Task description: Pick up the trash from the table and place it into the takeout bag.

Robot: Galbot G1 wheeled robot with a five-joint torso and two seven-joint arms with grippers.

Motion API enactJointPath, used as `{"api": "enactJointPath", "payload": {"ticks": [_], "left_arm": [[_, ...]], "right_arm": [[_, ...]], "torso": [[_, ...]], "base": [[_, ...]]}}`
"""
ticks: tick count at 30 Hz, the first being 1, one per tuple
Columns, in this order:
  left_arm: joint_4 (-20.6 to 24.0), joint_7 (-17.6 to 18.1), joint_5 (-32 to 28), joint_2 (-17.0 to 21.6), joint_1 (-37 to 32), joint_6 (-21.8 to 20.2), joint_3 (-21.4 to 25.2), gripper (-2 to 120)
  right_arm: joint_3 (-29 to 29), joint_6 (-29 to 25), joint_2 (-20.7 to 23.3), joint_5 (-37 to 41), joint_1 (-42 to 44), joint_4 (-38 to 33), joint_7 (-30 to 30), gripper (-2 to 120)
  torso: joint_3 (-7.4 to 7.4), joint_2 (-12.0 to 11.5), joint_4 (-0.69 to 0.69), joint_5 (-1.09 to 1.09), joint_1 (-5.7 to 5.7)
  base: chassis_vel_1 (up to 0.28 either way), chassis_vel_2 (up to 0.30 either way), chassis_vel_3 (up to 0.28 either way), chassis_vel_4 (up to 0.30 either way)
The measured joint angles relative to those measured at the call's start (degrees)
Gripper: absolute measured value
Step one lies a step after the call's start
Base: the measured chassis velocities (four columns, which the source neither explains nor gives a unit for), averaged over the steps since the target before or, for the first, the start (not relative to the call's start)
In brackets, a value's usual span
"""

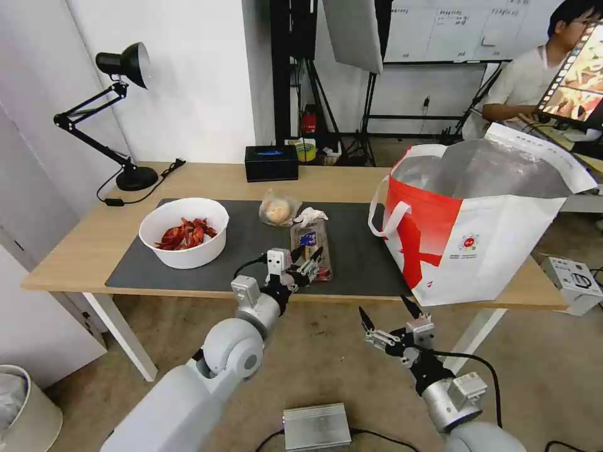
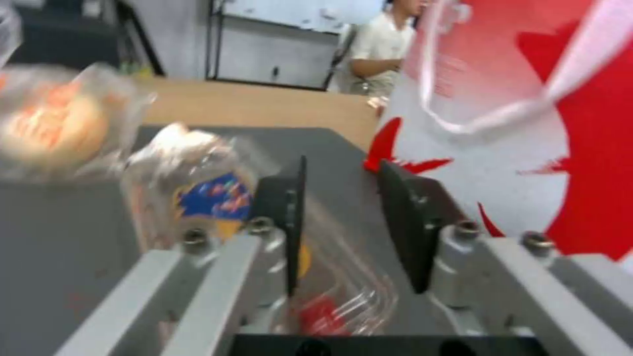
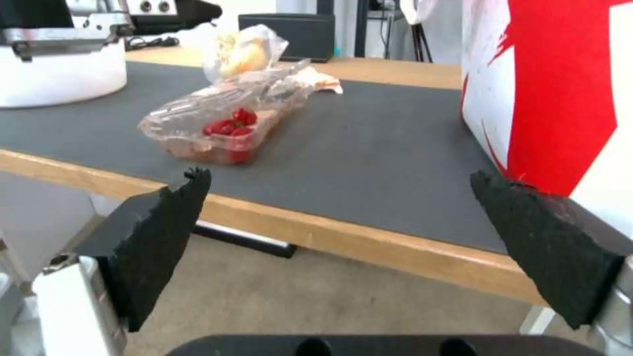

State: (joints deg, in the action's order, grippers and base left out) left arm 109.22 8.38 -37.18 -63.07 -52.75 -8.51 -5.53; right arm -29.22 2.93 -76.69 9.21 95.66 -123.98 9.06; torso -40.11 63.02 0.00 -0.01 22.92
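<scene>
On the table [image 1: 75,251] lies a dark grey mat [image 1: 358,257]. It bears a white bowl of red shells [image 1: 183,232], a bagged bun [image 1: 278,210], a crumpled tissue [image 1: 309,216] and a clear plastic tray [image 1: 311,248]. My left gripper [image 1: 306,256] hovers, closing, over the tray's near end. In the left wrist view one of the left gripper's [image 2: 346,217] fingers overlaps the tray [image 2: 217,198] and the other stands over bare mat. The takeout bag [image 1: 477,226] stands open at the right. My right gripper [image 1: 386,314] hangs open in front of the table's front edge, facing the tray [image 3: 224,118] and the bag [image 3: 547,89].
A black box [image 1: 271,162] and a desk lamp [image 1: 125,69] stand at the table's back. A person sits at a desk behind the bag. On the floor are a grey metal box [image 1: 316,425] and a bin [image 1: 19,402]. A white printed carton [image 1: 571,279] sits right of the table.
</scene>
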Motion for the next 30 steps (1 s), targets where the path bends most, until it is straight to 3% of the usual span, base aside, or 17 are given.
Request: {"api": "enactJointPath", "payload": {"ticks": [9,16,30], "left_arm": [[-3.42,-1.75,1.42,2.43,4.17,0.30,-5.19,0],[-5.78,-1.64,1.93,2.11,5.86,-0.01,-7.22,0],[-7.00,-1.13,2.23,1.75,5.70,-1.35,-7.00,0]], "right_arm": [[0.02,0.07,0.31,0.20,-0.47,0.69,-0.01,100],[-0.11,0.07,0.71,0.63,-0.69,1.15,-0.03,100],[-0.37,0.54,1.53,4.25,-1.59,1.40,-0.05,100]], "torso": [[0.00,0.00,0.00,0.01,0.00],[0.00,0.00,0.00,0.00,0.00],[0.00,0.01,0.00,0.00,0.00]], "base": [[0.000,0.000,0.000,0.000],[0.000,0.000,0.000,0.000],[0.000,0.000,0.000,0.000]]}}
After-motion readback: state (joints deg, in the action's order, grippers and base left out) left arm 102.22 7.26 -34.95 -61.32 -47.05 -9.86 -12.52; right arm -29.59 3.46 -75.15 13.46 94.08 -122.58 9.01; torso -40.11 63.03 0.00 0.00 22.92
